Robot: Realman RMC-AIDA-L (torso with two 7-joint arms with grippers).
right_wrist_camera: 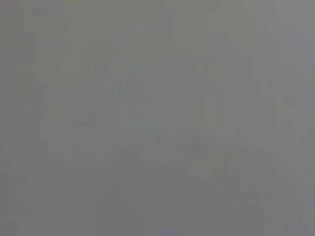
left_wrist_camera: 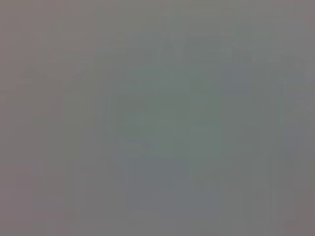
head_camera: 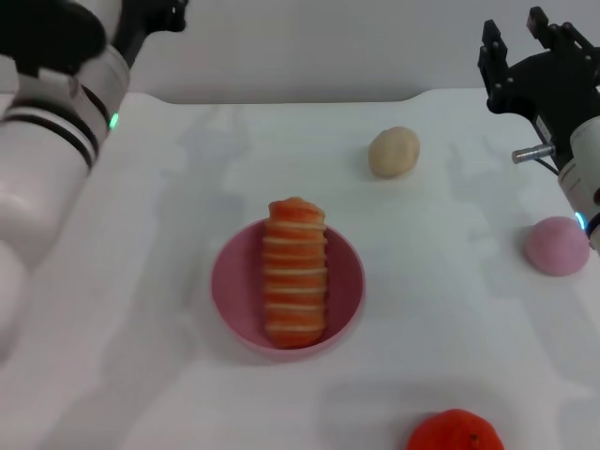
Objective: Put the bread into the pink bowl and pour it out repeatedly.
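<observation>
The bread (head_camera: pixel 295 272), an orange and cream striped roll, lies lengthwise inside the pink bowl (head_camera: pixel 234 281) at the middle of the white table, its far end resting over the bowl's rim. My right gripper (head_camera: pixel 514 33) is raised at the far right, well away from the bowl, with its fingers apart and empty. My left arm is raised at the far left; only a dark part of its gripper (head_camera: pixel 155 14) shows at the top edge. Both wrist views show only plain grey.
A small round beige lump (head_camera: pixel 394 152) lies behind and right of the bowl. A solid pink dome lump (head_camera: pixel 557 246) sits at the right edge. A red fruit (head_camera: pixel 456 434) lies at the front right. The table's far edge (head_camera: pixel 281 98) runs behind.
</observation>
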